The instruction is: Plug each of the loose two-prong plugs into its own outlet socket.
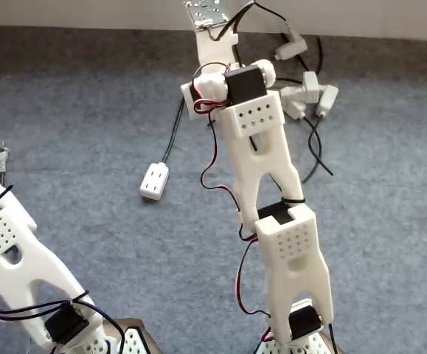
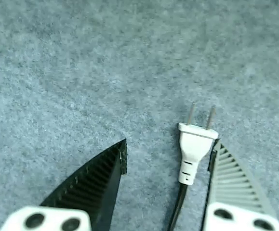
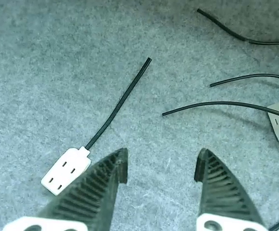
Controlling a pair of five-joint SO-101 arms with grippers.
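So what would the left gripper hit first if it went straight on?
Probably the plug, lying inside the open left gripper beside its pale finger; otherwise the carpet. Depth is unclear.

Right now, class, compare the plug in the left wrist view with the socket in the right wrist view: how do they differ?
The plug is narrow and ends in two metal prongs; the socket is blocky with slots. The plug lies inside the open left pincer; the socket lies outside the right pincer. Both are white, on black cords.
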